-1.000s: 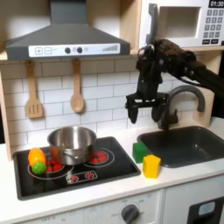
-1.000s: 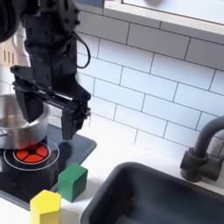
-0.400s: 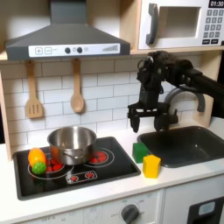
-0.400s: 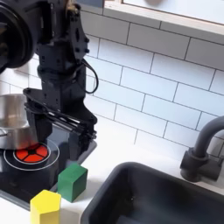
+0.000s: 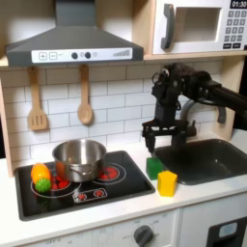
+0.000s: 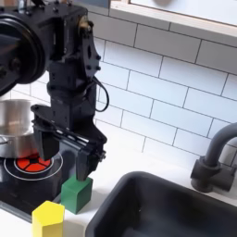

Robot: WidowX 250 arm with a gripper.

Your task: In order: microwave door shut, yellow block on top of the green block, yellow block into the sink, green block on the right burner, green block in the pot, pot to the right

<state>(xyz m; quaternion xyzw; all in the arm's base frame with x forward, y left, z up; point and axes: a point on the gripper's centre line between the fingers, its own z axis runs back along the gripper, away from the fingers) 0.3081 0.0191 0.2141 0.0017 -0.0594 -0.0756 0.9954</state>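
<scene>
First exterior view: microwave door [image 5: 190,26] sits flush with the cabinet, closed. The end effector [image 5: 162,142] hangs pointing down just above the green block [image 5: 153,167], fingers spread, nothing between them. Green block rests on the white tabletop [image 5: 116,205] at the cooktop's right edge, touching or just beside the yellow block [image 5: 168,182], which stands in front of it, nearer the camera. Sink [image 5: 212,159] lies to the first exterior view's right of both blocks. Pot [image 5: 79,158] stands on the cooktop over the left ring; right burner [image 5: 109,173] is bare.

Second exterior view: end effector [image 6: 63,154] open, its two fingers apart, hovering above the green block [image 6: 76,192]. Yellow block [image 6: 48,219] sits at the bottom edge, close to the green one. Sink [image 6: 176,209] to the second exterior view's right; pot [image 6: 11,128] at the left edge.
</scene>
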